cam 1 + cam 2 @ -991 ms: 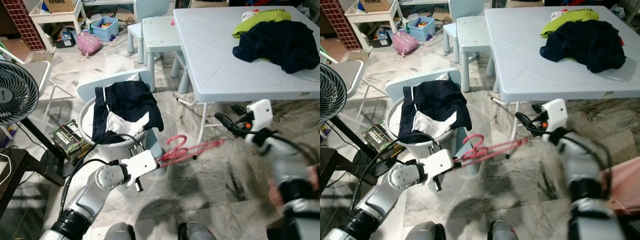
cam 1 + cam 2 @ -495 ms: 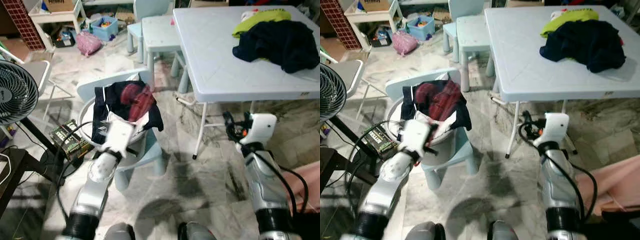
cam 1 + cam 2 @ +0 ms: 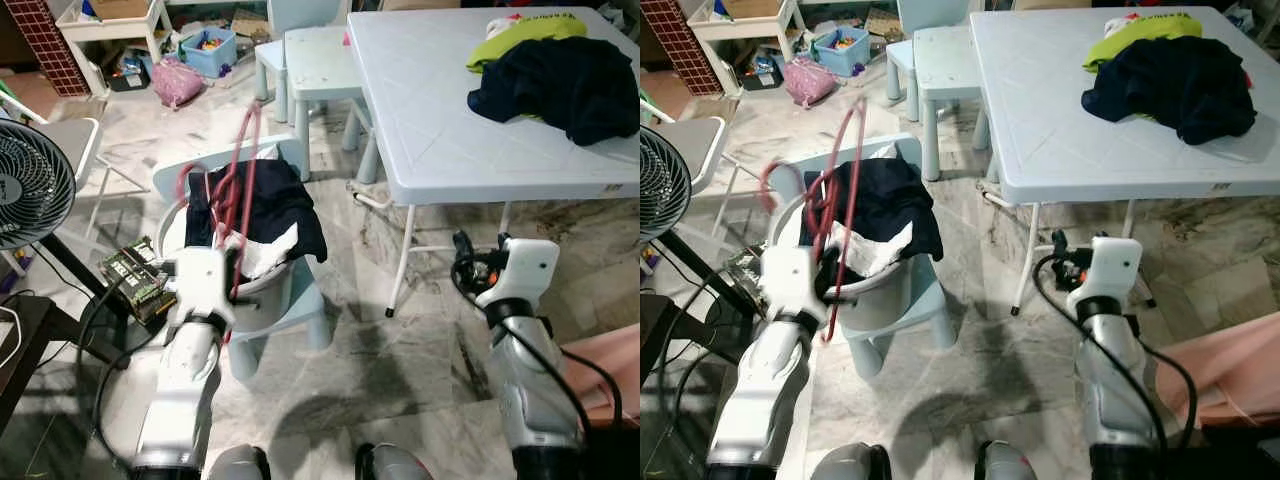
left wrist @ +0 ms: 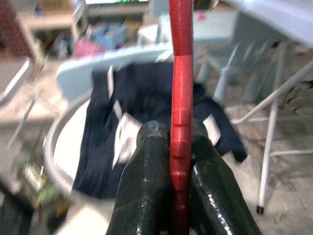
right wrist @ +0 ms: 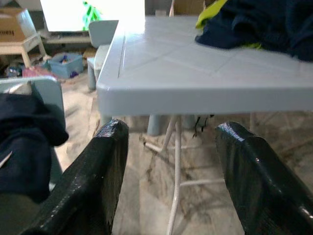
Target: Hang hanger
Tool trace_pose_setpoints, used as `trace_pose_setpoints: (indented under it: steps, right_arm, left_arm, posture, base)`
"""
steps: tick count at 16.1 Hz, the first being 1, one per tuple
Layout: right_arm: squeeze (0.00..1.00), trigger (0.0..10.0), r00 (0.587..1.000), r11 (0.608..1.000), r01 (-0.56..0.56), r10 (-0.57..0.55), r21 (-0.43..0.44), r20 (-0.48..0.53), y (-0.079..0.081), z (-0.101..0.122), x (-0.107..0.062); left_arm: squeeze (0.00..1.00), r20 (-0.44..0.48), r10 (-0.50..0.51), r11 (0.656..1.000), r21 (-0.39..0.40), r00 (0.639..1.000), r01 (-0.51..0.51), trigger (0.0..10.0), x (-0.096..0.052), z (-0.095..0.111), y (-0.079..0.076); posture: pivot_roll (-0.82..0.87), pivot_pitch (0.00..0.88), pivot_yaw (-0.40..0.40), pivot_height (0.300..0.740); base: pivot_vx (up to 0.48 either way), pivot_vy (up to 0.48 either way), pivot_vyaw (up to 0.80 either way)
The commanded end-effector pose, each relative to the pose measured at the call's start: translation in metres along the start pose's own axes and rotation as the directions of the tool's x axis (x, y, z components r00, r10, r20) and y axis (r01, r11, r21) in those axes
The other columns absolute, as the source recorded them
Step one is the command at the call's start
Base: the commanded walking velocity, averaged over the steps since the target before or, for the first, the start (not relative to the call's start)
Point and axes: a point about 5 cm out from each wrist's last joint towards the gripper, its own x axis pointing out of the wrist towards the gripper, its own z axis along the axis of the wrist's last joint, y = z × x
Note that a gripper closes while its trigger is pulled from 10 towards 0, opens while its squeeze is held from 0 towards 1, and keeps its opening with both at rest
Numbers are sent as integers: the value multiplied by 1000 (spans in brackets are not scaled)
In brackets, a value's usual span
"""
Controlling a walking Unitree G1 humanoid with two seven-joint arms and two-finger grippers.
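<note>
Left wrist view: the red plastic hanger (image 4: 180,98) is seen clamped between the two black fingers (image 4: 146,181) of the left tool (image 4: 180,147), which is closed tight on a straight bar of it. The grip is judged to be placed on the bar so that the hook end is left free for catching on a rail.

From the head views, the hanger is held up over the pale blue child's chair (image 3: 285,300) and the round white basket (image 3: 262,285) with the dark navy and white garment (image 3: 262,205) draped across it. Its long axis is stood nearly upright, tilted slightly toward the white plastic folding worktop (image 3: 450,120); the far end is pointed up and away from the robot, and a curved red part is seen bending off to the robot's left near the top. No rail or rod for hanging can be made out.

The right tool (image 5: 171,171) is held low beside the worktop's edge, its fingers spread wide with nothing between them, presumably kept ready.
</note>
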Motion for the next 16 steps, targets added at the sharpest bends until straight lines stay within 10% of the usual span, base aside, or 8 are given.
trace_pose_setpoints:
  steps: [1,16]
  right_arm:
    - [0,10000,1000,1000,6,-6,-2,4,3,4,-1]
    - [0,10000,994,994,102,-103,-29,-20,-4,6,13]
  left_arm:
    - [0,-21,50,998,-31,999,-51,10000,-7,0,9]
    - [0,-92,-20,998,-64,996,14,10000,-6,-2,4]
  posture:
    - [3,56,19,740]
    - [2,53,35,740]
  base:
    - [0,0,0]
    - [0,0,0]
